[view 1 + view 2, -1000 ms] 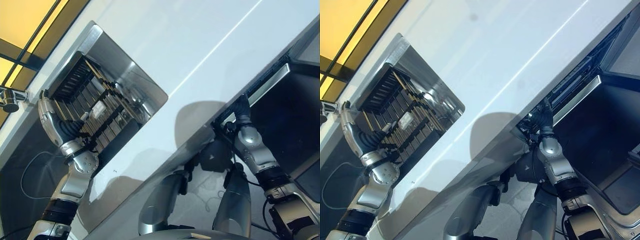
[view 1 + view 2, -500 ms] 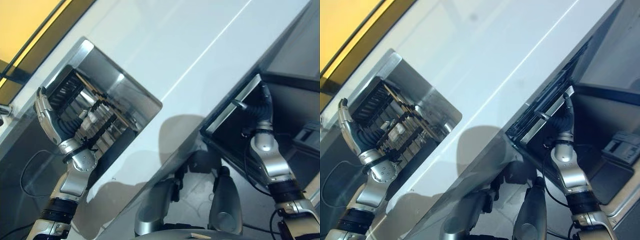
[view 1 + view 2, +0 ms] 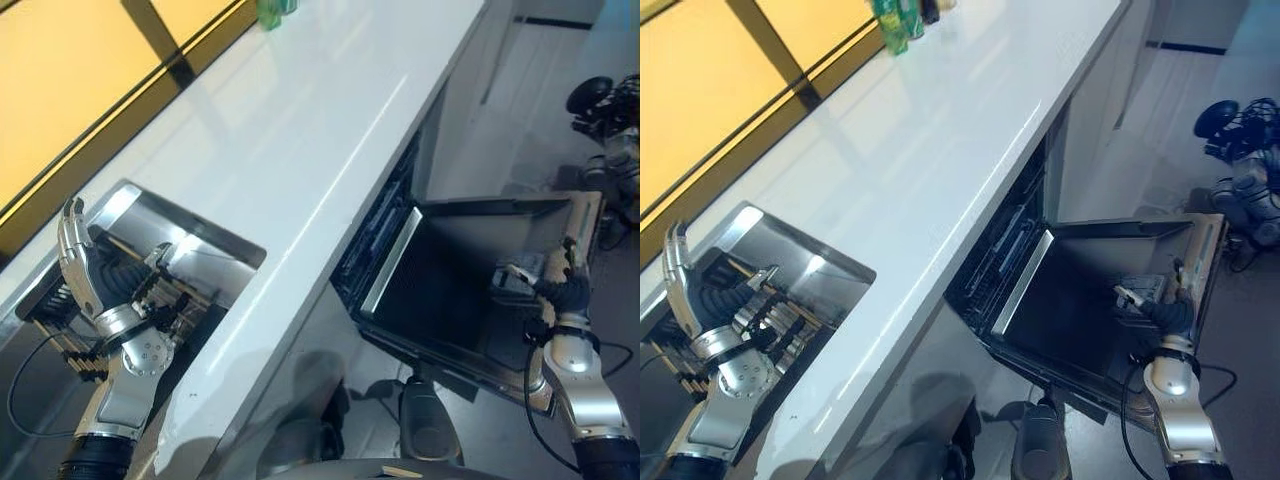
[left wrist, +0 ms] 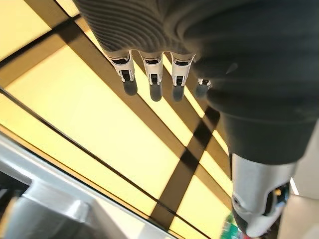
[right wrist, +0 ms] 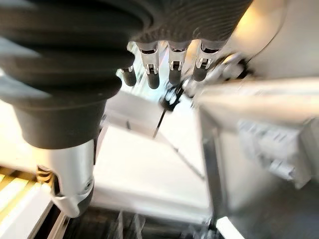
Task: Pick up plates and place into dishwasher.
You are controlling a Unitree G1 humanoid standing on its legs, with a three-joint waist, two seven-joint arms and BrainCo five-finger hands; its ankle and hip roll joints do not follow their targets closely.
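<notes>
The dishwasher door (image 3: 450, 290) hangs open under the white counter (image 3: 330, 110), with the machine's dark racks (image 3: 385, 225) showing behind it. My right hand (image 3: 562, 290) is at the door's outer edge, beside the detergent box (image 3: 510, 285); its fingers (image 5: 172, 62) are straight and hold nothing. My left hand (image 3: 85, 285) is raised over the steel sink (image 3: 215, 235), fingers (image 4: 152, 74) straight and empty. In the sink lies a dark rack (image 3: 780, 310), partly hidden by the hand.
A green bottle (image 3: 890, 25) stands at the far end of the counter by the yellow window. Dark equipment (image 3: 1250, 190) stands on the floor beyond the door. Open floor lies to the right of the dishwasher.
The camera has swung, so the whole picture has shifted. The dishwasher door was already open, and my right hand has moved from beside the racks to the door's outer edge. My left hand stays over the sink.
</notes>
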